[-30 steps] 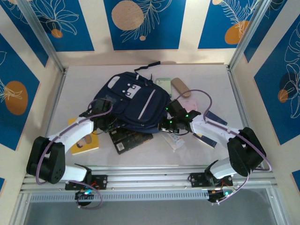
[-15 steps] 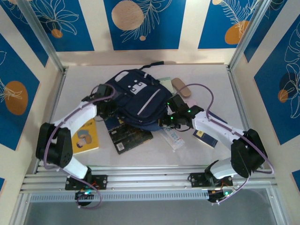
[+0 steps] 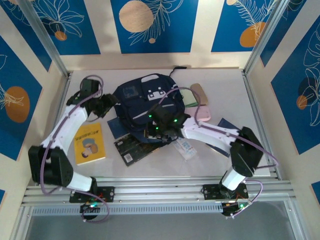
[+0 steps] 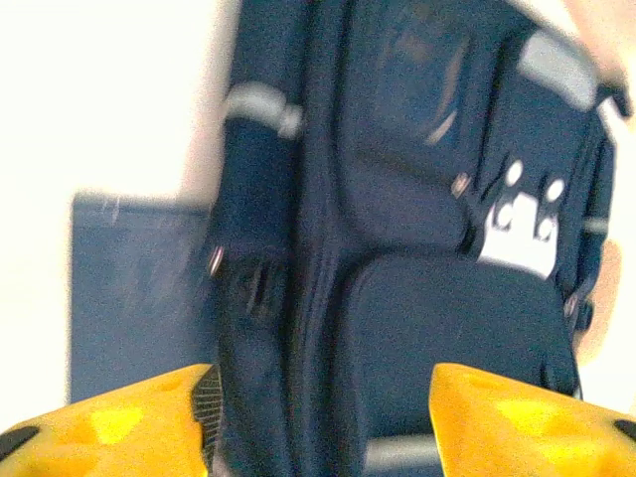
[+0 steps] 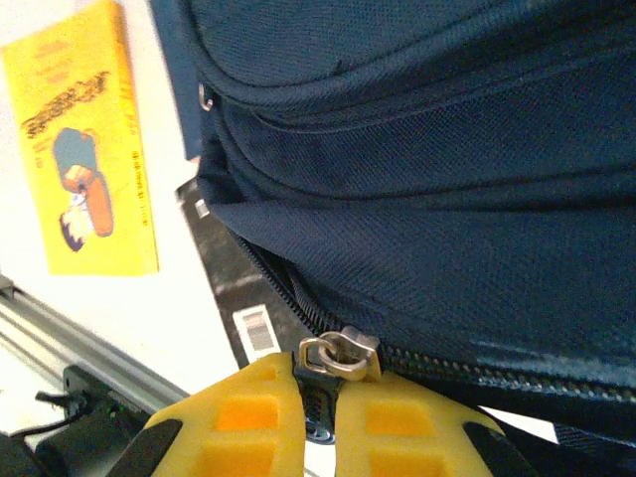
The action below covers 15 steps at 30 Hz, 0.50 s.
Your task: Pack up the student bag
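Note:
The student bag [image 3: 150, 102], navy with white patches, lies flat in the middle of the table. My right gripper [image 3: 152, 132] is at its near edge. In the right wrist view the right gripper [image 5: 318, 397] is shut on the black zipper pull, just below the metal slider [image 5: 341, 355], and the zipper [image 5: 288, 288] gapes open to the left of the slider. My left gripper [image 3: 108, 106] is at the bag's left side. In the left wrist view the left gripper [image 4: 318, 427] is open, its yellow fingers [image 4: 109, 427] wide apart with the student bag [image 4: 397, 199] ahead of them.
A yellow book [image 3: 89, 144] lies near left. A dark book [image 3: 137, 146] and a blue notebook [image 3: 117, 128] stick out from under the bag. A white packet [image 3: 187, 148], a pink item [image 3: 203, 114], a tan case [image 3: 199, 93] and a dark book [image 3: 226, 125] lie to the right.
My left gripper has opened, let go of the bag and drawn back to the left. The right gripper has moved left along the bag's near edge, holding the zipper pull. The bag turned clockwise.

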Tool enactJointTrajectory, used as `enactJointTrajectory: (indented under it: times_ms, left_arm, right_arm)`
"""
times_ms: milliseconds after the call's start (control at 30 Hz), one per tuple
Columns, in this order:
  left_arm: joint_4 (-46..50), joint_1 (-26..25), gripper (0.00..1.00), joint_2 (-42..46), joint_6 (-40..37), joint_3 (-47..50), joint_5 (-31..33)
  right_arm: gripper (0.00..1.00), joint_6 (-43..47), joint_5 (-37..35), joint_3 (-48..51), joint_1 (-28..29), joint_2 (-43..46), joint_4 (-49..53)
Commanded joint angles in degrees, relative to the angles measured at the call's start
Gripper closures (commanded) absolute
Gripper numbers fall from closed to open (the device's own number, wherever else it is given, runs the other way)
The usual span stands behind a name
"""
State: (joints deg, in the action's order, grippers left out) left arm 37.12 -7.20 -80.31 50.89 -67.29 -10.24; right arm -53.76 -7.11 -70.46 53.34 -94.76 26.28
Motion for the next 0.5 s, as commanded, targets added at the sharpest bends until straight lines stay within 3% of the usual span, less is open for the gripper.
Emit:
enactJointTrajectory:
  times_ms: [0, 267, 467]
  left_arm:
    - [2.73, 0.96, 0.39, 7.17, 3.09, 8.93, -5.68]
    - [-1.34, 0.96, 0.32, 20.48, 14.17, 27.38, -10.49]
    - [-8.31, 0.62, 0.32, 17.01, 16.61, 29.68, -12.44]
  right_arm:
    - [1.0, -6.03, 1.91, 0.34, 2.1, -2.74, -10.94]
    - [1.0, -7.51, 2.82, 0.39, 4.86, -6.45, -15.35]
    - [1.0, -7.07, 5.0, 2.21, 5.82, -7.37, -18.72]
